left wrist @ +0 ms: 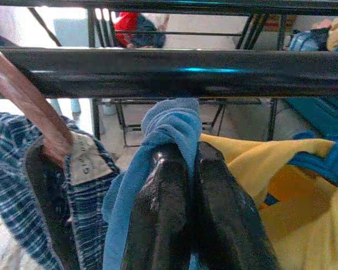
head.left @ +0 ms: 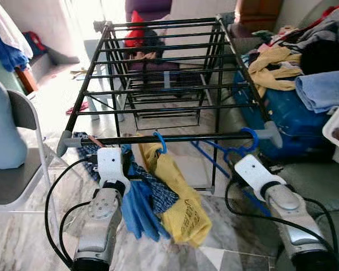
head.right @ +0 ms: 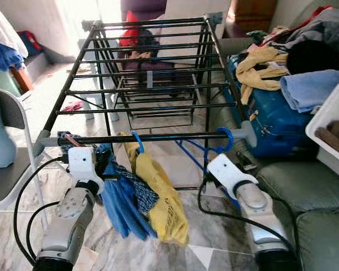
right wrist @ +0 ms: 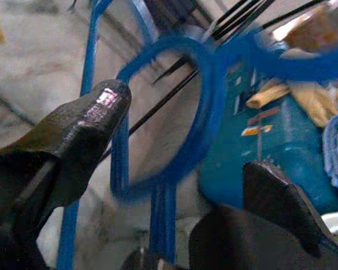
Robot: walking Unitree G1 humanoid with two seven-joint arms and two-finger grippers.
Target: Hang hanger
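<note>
Hanger (right wrist: 174, 129), blue plastic, has its hook over the front rail (head.left: 175, 138) of the black drying rack (head.left: 169, 62), at the rail's right end. Right gripper (right wrist: 186, 140) sits just below that hook with both fingers spread apart; the hanger neck stands between them, and contact cannot be confirmed. Left gripper (left wrist: 191, 169) is directly under the front rail near its left end, fingers pressed together on a fold of blue cloth (left wrist: 172, 121). A plaid garment (left wrist: 22, 185) hangs beside it on a brown hanger (left wrist: 22, 95). A yellow garment (head.left: 178, 197) hangs from the rail's middle. A clothes pile (head.left: 294, 62) lies right of the rack.
</note>
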